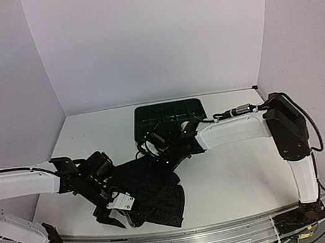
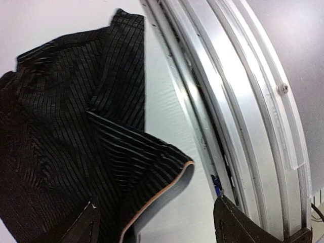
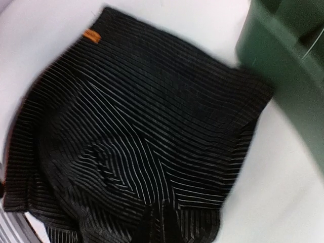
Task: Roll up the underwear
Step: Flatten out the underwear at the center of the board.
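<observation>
Open tabletop (image 1: pixel 238 177) fills the lower right of the top view, unobstructed. The green tray (image 1: pixel 167 109) blocks centre rear. The striped underwear (image 1: pixel 157 198), left arm (image 1: pixel 16 185) and right arm (image 1: pixel 233 129) crowd centre left. A metal rail (image 1: pixel 190 241) bounds the bottom edge.

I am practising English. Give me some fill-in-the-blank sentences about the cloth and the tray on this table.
1. The underwear is black with fine pale ____.
2. The tray lying beyond it is dark ____.
3. A small ____ label sits near one corner of the underwear.
Missing words: stripes; green; orange.
</observation>
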